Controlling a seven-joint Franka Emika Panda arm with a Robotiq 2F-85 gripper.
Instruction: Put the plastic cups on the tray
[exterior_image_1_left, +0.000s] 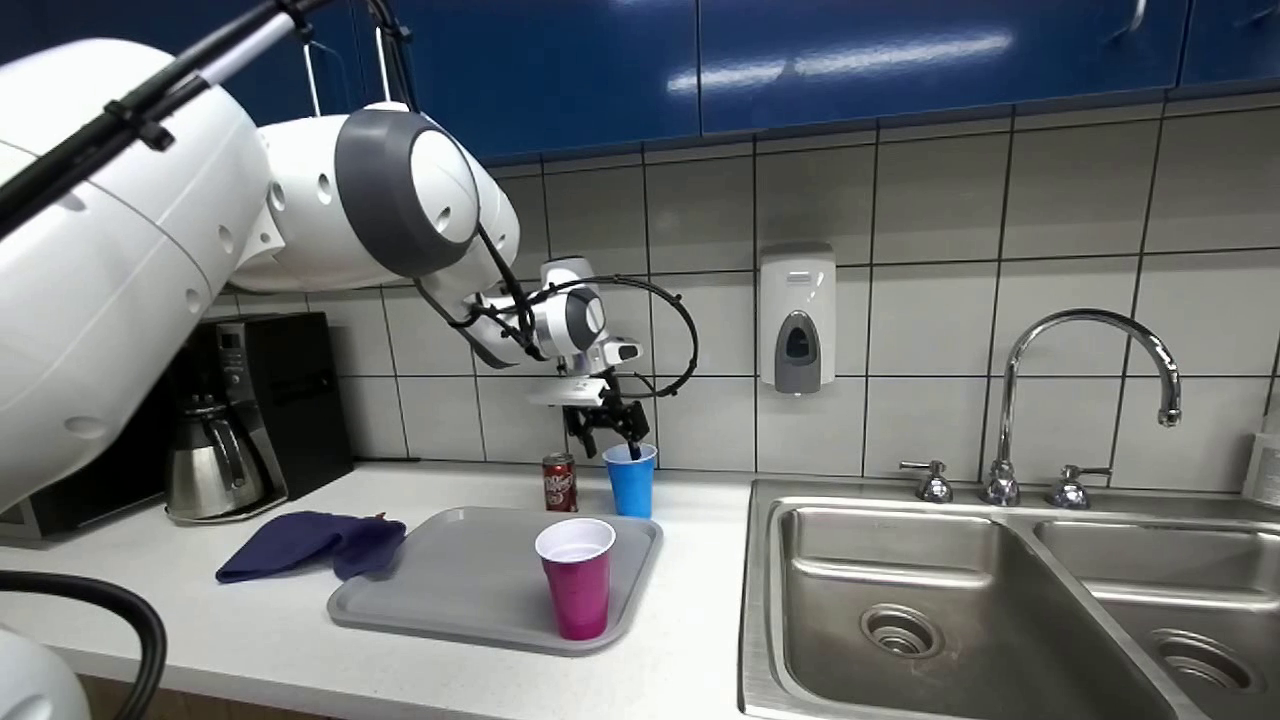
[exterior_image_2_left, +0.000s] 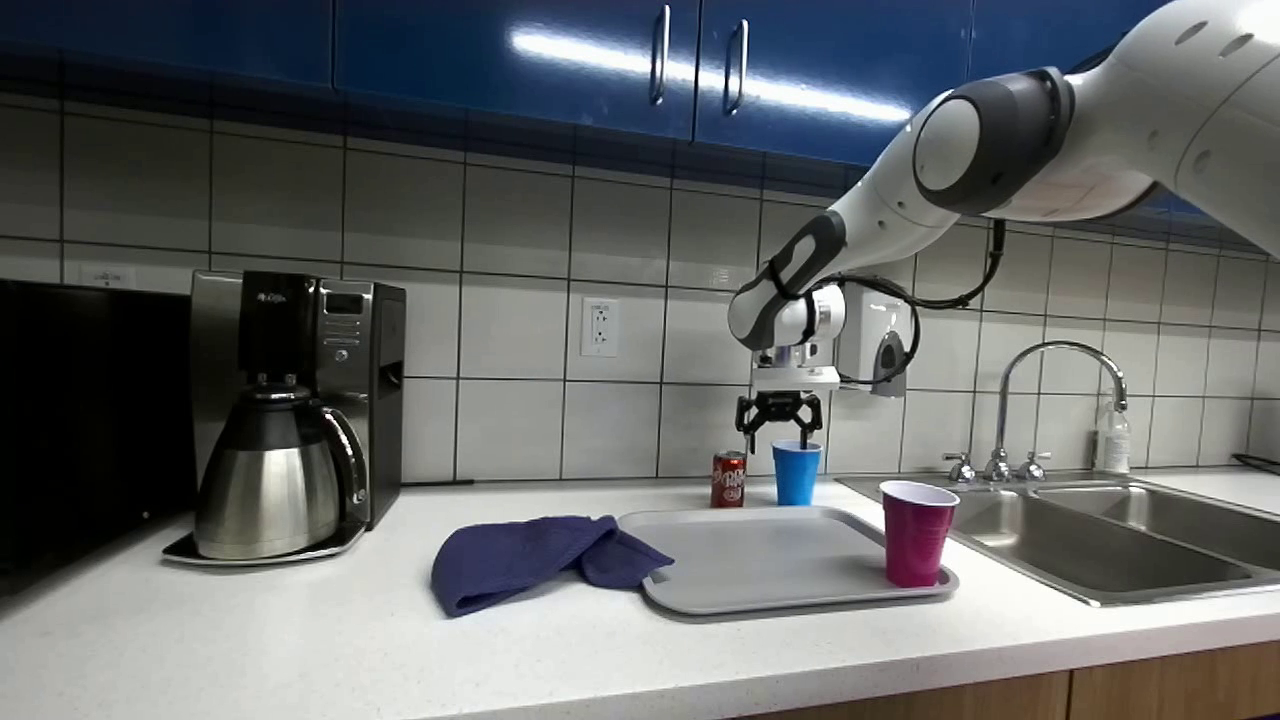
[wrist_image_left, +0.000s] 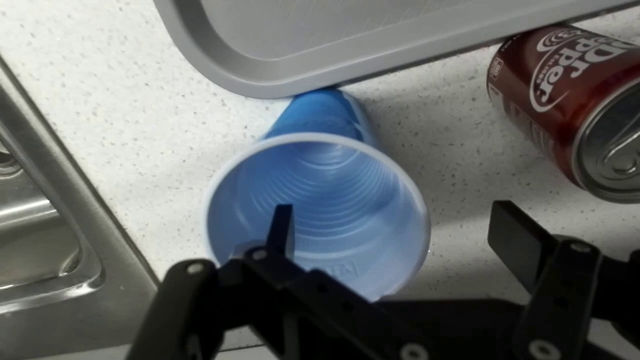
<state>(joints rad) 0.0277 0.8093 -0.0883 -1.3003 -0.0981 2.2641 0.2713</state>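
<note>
A blue plastic cup (exterior_image_1_left: 632, 490) (exterior_image_2_left: 797, 478) (wrist_image_left: 322, 112) stands upright on the counter just behind the grey tray (exterior_image_1_left: 460, 575) (exterior_image_2_left: 755, 565) (wrist_image_left: 280, 70). A magenta cup (exterior_image_1_left: 580, 598) (exterior_image_2_left: 914, 542) stands upright on the tray's front corner nearest the sink; it is out of the wrist view. My gripper (exterior_image_1_left: 612, 450) (exterior_image_2_left: 778, 446) (wrist_image_left: 393, 220) points down over the blue cup and is open. One finger is over or in the cup's mouth. The other finger is outside the rim, on the can side. The cup's wall lies between the fingers, with gaps in the wrist view.
A red soda can (exterior_image_1_left: 560, 484) (exterior_image_2_left: 728, 480) (wrist_image_left: 555, 95) stands beside the blue cup, near the outer finger. A purple cloth (exterior_image_1_left: 310, 545) (exterior_image_2_left: 530, 560) touches the tray. A coffee maker (exterior_image_1_left: 290, 400) (exterior_image_2_left: 385, 400) stands at one end, a steel sink (exterior_image_1_left: 757, 600) (wrist_image_left: 95, 315) at the other.
</note>
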